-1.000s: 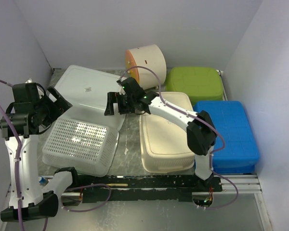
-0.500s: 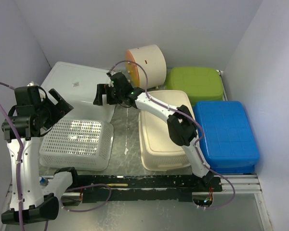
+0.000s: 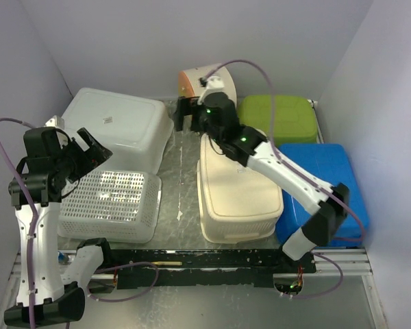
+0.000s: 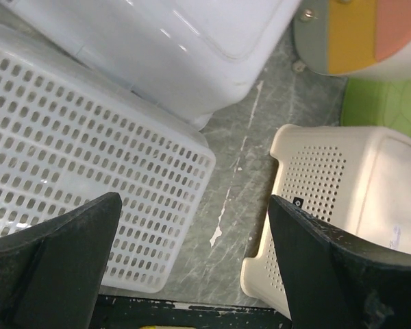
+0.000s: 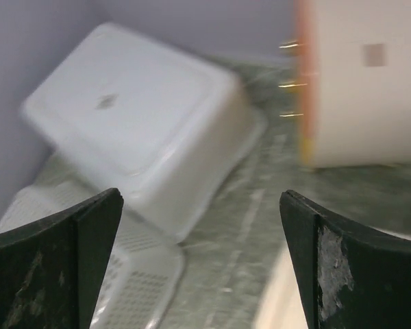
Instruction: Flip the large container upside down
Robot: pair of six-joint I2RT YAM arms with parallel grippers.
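Observation:
The large container (image 3: 116, 127) is a white translucent tub lying bottom-up at the back left of the table, its rim down. It also shows at the top of the left wrist view (image 4: 164, 48) and on the left of the right wrist view (image 5: 137, 123). My right gripper (image 3: 185, 115) hangs open just right of the large container, apart from it, with nothing between its fingers (image 5: 200, 199). My left gripper (image 3: 89, 159) stands open over the near left corner, above a perforated basket, and is empty (image 4: 193, 205).
A white perforated basket (image 3: 109, 205) lies upside down in front of the large container, touching it. A cream perforated bin (image 3: 236, 192) sits in the middle. A green bin (image 3: 277, 120), a blue bin (image 3: 322, 181) and a cream-and-orange drum (image 3: 205, 82) stand behind and right.
The large container dropped from a tilt against the basket to lie flat, bottom-up. My right gripper drew back from it to the right. My left gripper shifted slightly right and down.

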